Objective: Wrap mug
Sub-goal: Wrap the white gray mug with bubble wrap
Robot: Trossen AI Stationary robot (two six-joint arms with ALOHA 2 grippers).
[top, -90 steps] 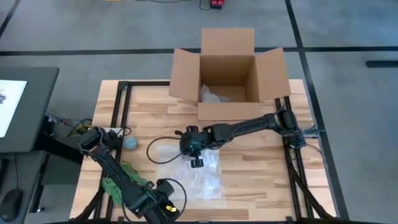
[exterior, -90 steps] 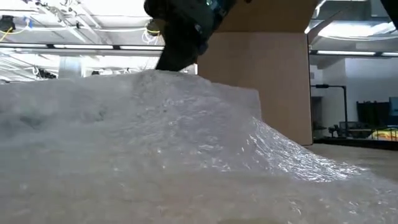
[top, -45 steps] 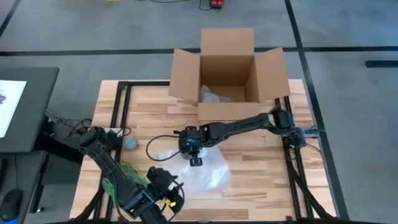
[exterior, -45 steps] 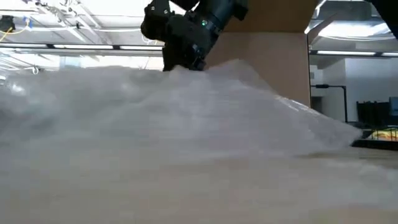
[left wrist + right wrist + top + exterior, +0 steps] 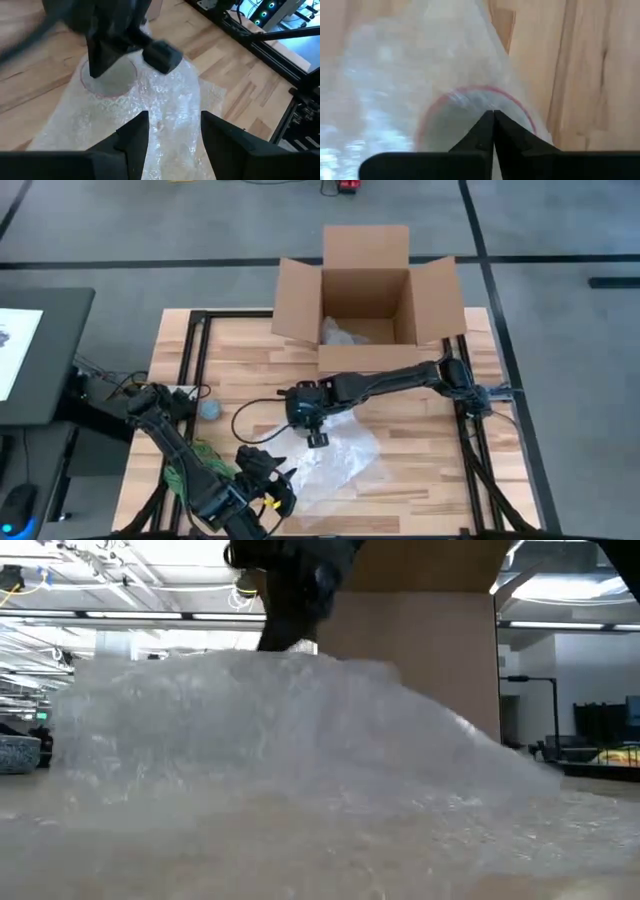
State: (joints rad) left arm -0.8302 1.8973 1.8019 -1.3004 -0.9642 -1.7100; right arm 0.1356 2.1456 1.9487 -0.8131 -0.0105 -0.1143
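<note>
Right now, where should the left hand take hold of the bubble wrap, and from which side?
Probably the loose corner of the bubble wrap nearest the left hand, approached low from that front-left side. There the sheet lies thin and flat on the table, while its middle is draped over the mug and pinched by the shut right hand.

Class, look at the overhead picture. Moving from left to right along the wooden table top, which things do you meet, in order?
Small blue-grey dish → left tool → right tool over the bubble wrap → base of the right arm.
</note>
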